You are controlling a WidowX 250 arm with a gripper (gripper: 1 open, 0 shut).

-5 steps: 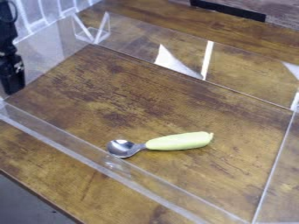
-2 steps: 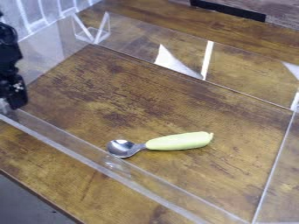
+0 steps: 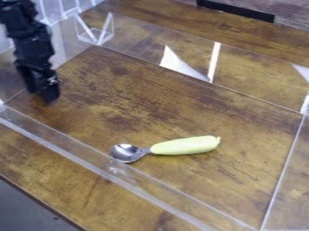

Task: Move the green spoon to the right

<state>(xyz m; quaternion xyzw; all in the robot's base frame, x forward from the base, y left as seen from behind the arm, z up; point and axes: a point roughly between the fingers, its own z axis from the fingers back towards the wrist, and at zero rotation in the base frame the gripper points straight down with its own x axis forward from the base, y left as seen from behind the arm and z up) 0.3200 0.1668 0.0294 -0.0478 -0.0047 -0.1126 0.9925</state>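
clear-walled enclosure point(image 3: 229, 214) on brown wooden tabletop point(image 3: 151, 99); white slatted structure point(image 3: 51, 9) at upper left.

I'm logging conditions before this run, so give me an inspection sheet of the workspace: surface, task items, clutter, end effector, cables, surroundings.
Surface: brown wooden tabletop, darker patches in its finish.
Job's things: green spoon lying flat, metal bowl toward the left of the picture, handle toward the right.
Clutter: nothing seen on the wood beside the spoon.
End effector: dark, blurred, at the picture's left edge, apart from the spoon; open or shut cannot be told.
Cables: nothing seen.
Surroundings: clear transparent panels around the work area; white slatted structure at upper left; dark strip at the top.
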